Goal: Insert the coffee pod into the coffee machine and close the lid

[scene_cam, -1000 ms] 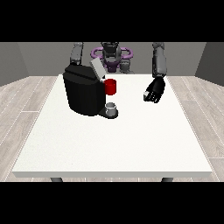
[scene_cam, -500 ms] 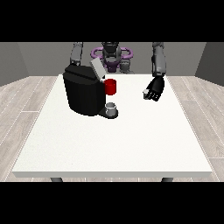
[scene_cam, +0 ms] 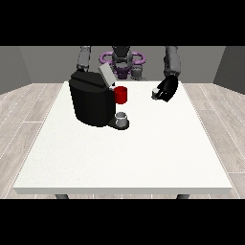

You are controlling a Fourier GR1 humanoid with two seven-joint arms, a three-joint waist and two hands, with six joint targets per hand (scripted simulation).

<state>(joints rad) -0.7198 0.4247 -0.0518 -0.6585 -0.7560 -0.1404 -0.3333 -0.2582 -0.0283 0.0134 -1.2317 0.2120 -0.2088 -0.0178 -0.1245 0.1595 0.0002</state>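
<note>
While its lid (scene_cam: pixel 105 74) stands tilted open, the black coffee machine (scene_cam: pixel 91 100) sits on the white table (scene_cam: pixel 119 153). To its right, the hand at the view's right (scene_cam: pixel 167 88) hangs above the table, fingers curled around the small pale coffee pod (scene_cam: pixel 155 92).

Bare room: white table (scene_cam: pixel 119 158), plank floor (scene_cam: pixel 28 105)

The white table (scene_cam: pixel 124 158) stretches out in front of me over a floor of pale wood planks (scene_cam: pixel 24 115). On its far part, toward the view's left, stands the black coffee machine (scene_cam: pixel 91 103) with its lid (scene_cam: pixel 106 75) tilted up. A small grey cup (scene_cam: pixel 122 117) sits on the machine's base at its front, and the machine's red pod holder is just above that.
</note>
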